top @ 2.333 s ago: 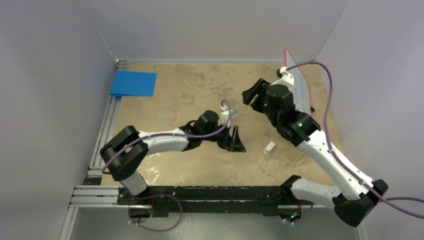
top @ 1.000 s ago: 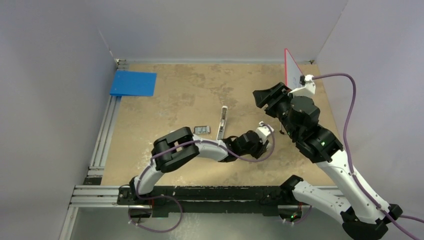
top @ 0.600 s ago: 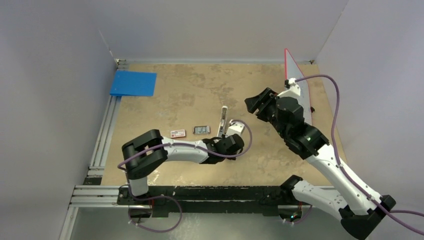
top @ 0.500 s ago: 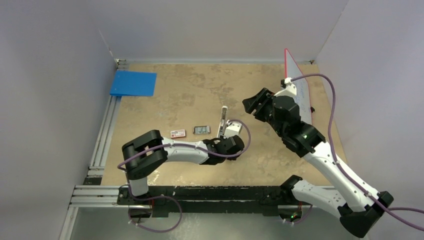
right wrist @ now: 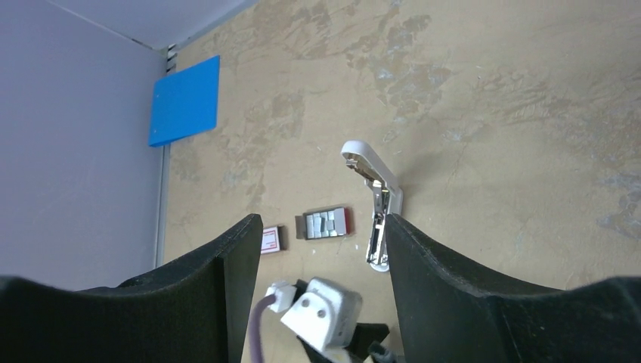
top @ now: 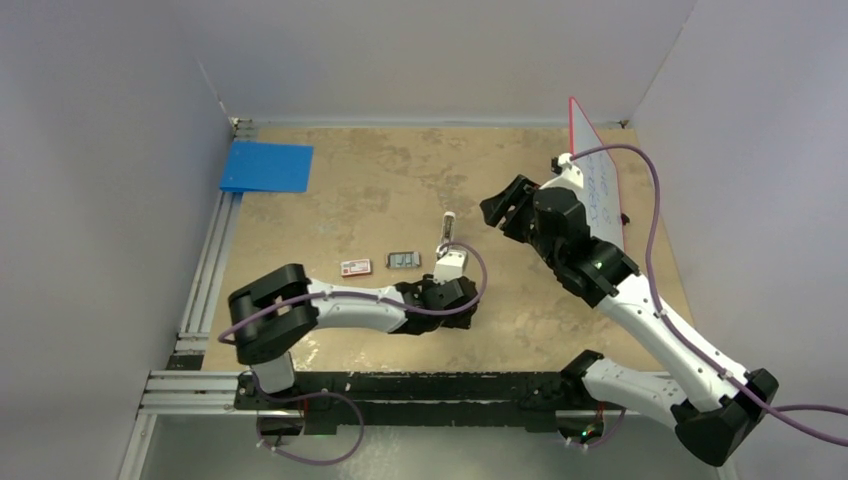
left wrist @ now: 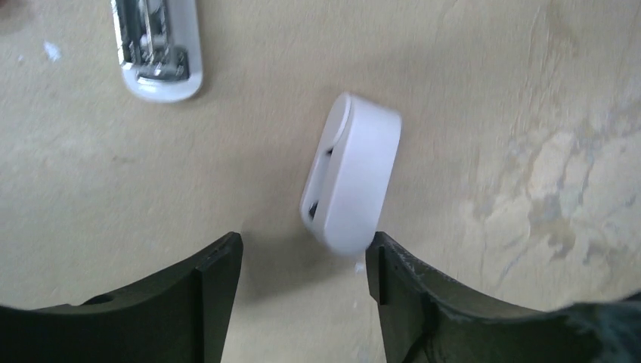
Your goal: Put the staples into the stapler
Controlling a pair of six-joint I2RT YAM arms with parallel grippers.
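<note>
Your left gripper (left wrist: 302, 255) is sitting open, holding nothing. The stapler (left wrist: 155, 45) is lying ahead, outside its jaws, and the staples (right wrist: 326, 224) are lying just beside the stapler. Your right gripper (right wrist: 321, 221) is hanging open, empty.

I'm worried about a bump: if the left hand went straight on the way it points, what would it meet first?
Probably the short white piece, lying just ahead between the left hand's open fingers. The stapler sits farther on, off to one side. Depth is hard to judge here.
</note>
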